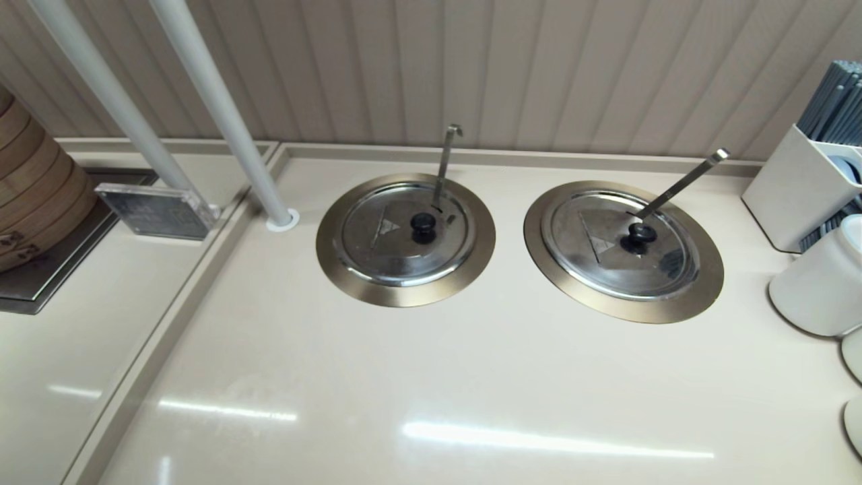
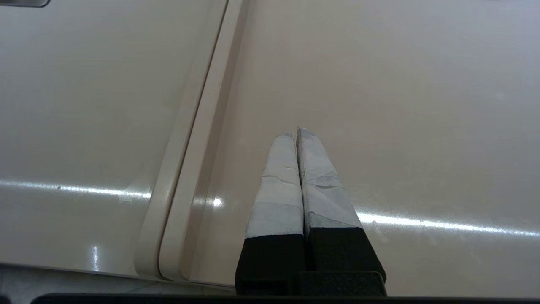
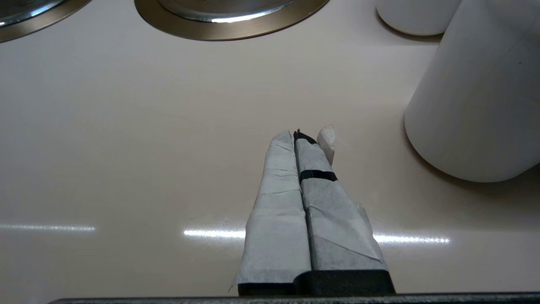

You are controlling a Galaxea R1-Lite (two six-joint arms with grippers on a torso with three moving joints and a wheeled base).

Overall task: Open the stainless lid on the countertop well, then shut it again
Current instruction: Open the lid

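The stainless lid [image 1: 377, 252] lies shut on the left well, its plain black dome knob [image 1: 423, 225] at the centre. A wide bronze collar [image 1: 404, 294] rings the well, and a hook-tipped ladle handle [image 1: 444, 162] rises through the lid's notch at the back. Neither arm shows in the head view. My left gripper [image 2: 292, 131] is shut and empty above bare countertop beside a raised seam [image 2: 190, 169]. My right gripper [image 3: 294, 134] is also shut and empty, over the countertop well in front of the wells.
The twin lid [image 1: 606, 263] with a black dome knob covers the right well [image 1: 626, 308]. A white jar [image 1: 818, 283] [image 3: 476, 93] and a utensil holder [image 1: 801, 188] stand at the right. Bamboo steamers [image 1: 34, 188], two white poles [image 1: 222, 114] and a clear sign block [image 1: 158, 210] are at the left.
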